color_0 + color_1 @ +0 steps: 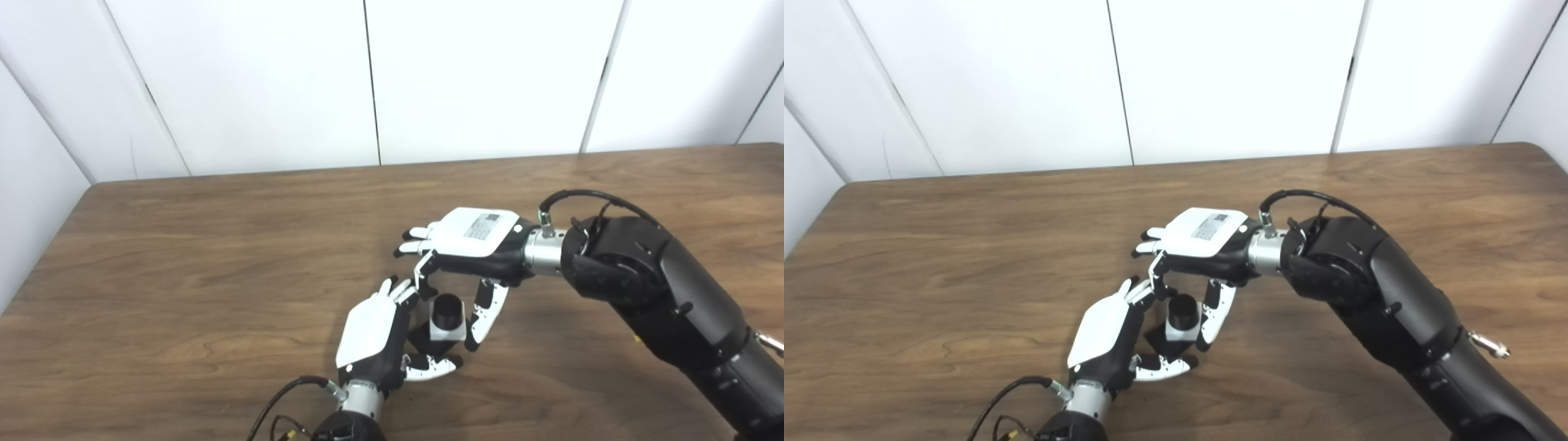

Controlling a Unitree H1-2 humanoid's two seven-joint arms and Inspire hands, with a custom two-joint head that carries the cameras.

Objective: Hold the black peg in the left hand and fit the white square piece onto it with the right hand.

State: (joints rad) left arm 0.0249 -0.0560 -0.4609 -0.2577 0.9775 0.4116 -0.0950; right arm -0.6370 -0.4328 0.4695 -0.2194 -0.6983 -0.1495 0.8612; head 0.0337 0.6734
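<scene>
The black peg (446, 309) stands upright low over the wooden tabletop (184, 257), with the white square piece (446, 331) seated around its lower part, so that the dark cylinder rises out of the white collar. A black base shows under the white square piece, on the side nearer the left robot hand (373, 337).

The left robot hand comes up from the bottom edge, back of the palm facing the camera. Its fingers curl round the far-left side of the black peg and its thumb reaches across just in front of the base; it is open around the peg's base, not clamped on it.

The right robot hand (474, 245) reaches in from the right, palm down, hovering just above and behind the black peg. Its thumb hangs down, touching or just beside the right edge of the white square piece, and one finger bends down on the peg's left side. The other fingers are stretched out flat, away from the peg. Whether it truly grips the white square piece cannot be told.
</scene>
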